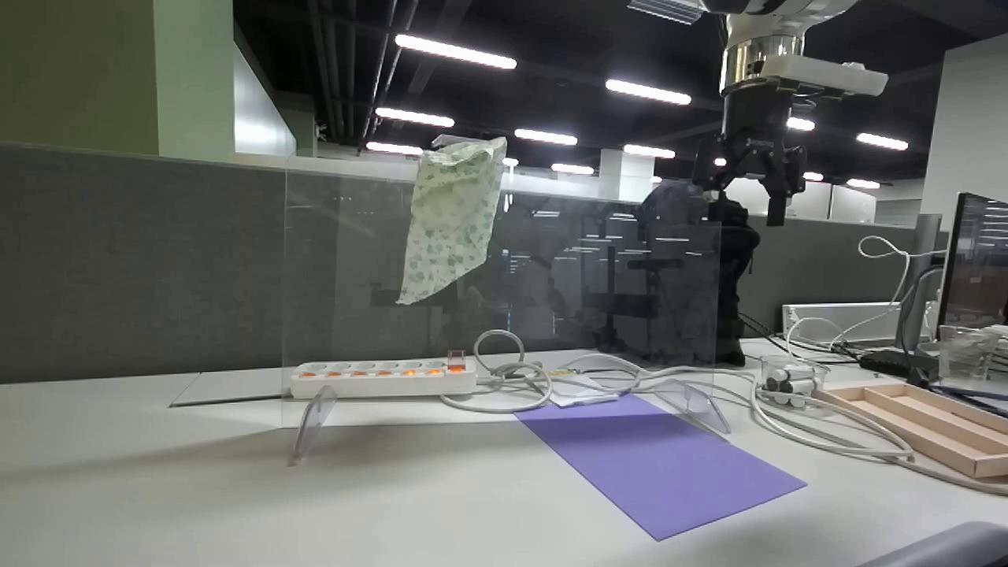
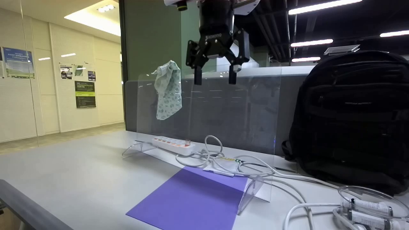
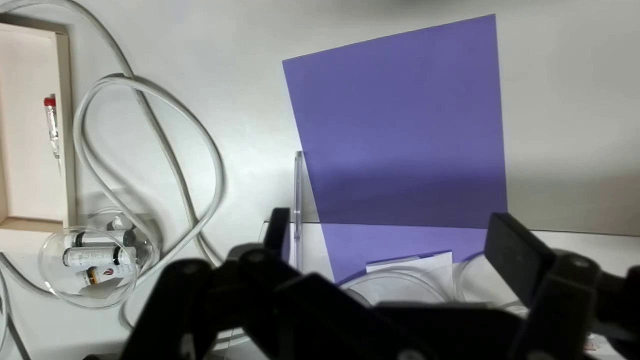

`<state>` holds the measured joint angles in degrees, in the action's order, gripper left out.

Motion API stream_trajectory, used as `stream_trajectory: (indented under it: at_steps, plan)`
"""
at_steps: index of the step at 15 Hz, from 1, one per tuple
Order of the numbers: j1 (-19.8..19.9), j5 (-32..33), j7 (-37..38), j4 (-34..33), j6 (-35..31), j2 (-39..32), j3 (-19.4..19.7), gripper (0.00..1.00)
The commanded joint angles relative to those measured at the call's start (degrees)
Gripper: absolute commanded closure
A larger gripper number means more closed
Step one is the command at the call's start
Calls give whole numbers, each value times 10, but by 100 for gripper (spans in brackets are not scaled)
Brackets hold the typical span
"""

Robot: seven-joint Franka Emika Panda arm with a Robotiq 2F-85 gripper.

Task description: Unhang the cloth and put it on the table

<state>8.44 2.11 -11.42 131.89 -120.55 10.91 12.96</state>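
Cloth [image 1: 453,220] — one, draped over one clear panel [image 1: 567,299] on table [image 1: 354,504]; one pincer [image 2: 215,77] — spread.

Worktop [image 1: 441,504] is light grey-white, flat; purple sheet [image 1: 661,465] lies flat on it. Clear panel [image 1: 535,307] stands upright, crossing over the sheet near one end. Power strip [image 1: 383,381] sits off one side of the sheet. Off the opposite side: cable loops [image 3: 218,167] near it, clear dish [image 3: 57,282] of vials [image 3: 92,256] further out, wooden tray [image 3: 25,165] furthest.
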Motion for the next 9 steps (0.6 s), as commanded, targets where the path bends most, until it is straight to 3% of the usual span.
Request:
stream_trajectory:
  at_steps: [1,9]
  plan:
    - [5,-1,-1,-1,1,0,-5,0]
    - [-46,-3,24,56,-166,49,-79,0]
